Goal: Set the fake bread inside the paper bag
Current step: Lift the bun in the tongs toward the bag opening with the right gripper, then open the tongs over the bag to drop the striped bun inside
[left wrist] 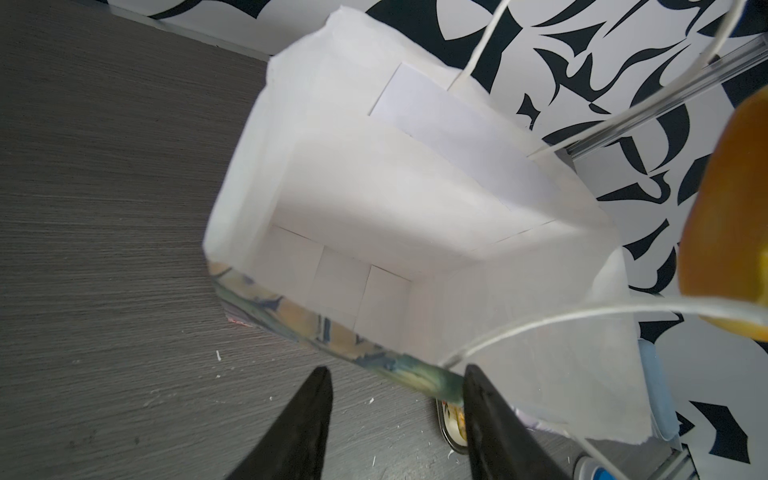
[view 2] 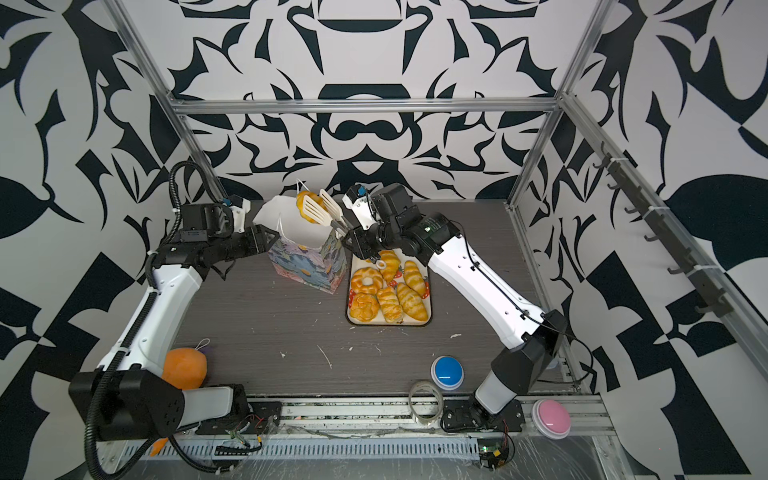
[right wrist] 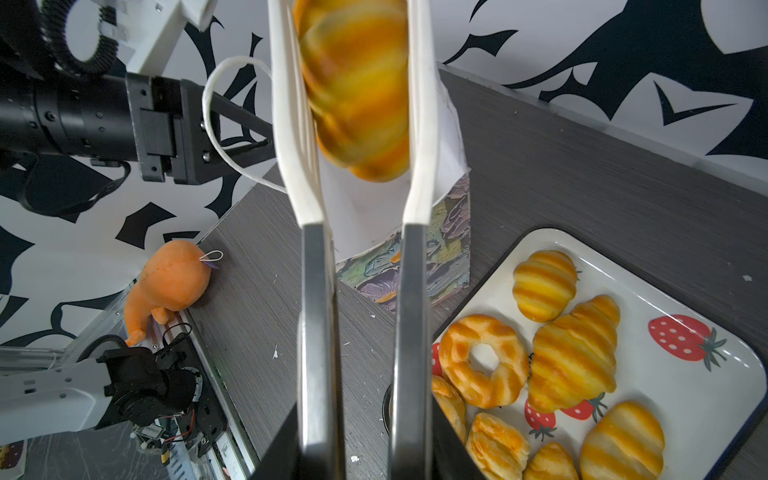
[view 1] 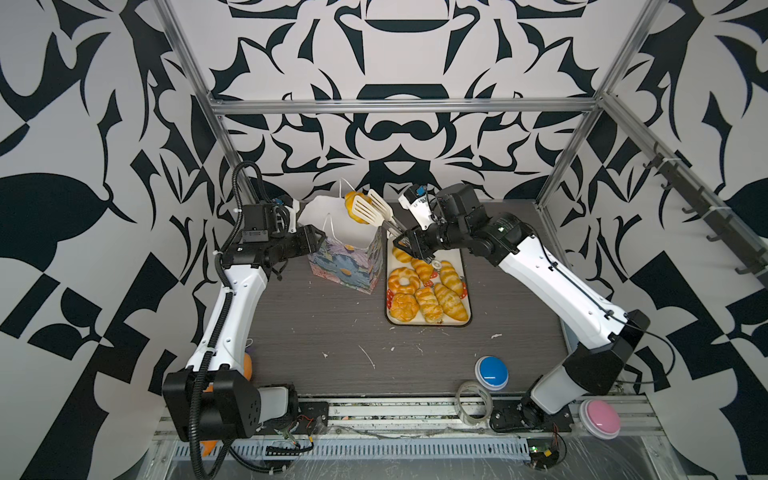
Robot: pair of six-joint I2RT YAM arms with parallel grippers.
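The flowered paper bag [view 1: 345, 266] [view 2: 307, 266] stands open at the back of the table. Its inside [left wrist: 374, 187] shows only white lining. My right gripper [view 1: 405, 245] [right wrist: 370, 449] is shut on steel tongs [view 1: 376, 208] [right wrist: 316, 291]. The tongs' white slotted ends clamp a striped fake bread [view 1: 353, 203] [right wrist: 357, 83] above the bag's mouth. My left gripper [view 1: 320, 237] [left wrist: 397, 370] is open at the bag's near rim, beside a cord handle, with one finger against the rim. Several more breads [view 1: 415, 291] lie on the strawberry tray [view 1: 463, 257].
An orange plush toy [view 2: 185, 368] lies by the left arm's base. A blue button [view 1: 491, 372], a tape roll [view 1: 473, 401] and a pink button [view 1: 600, 417] sit near the front edge. Metal frame posts flank the table.
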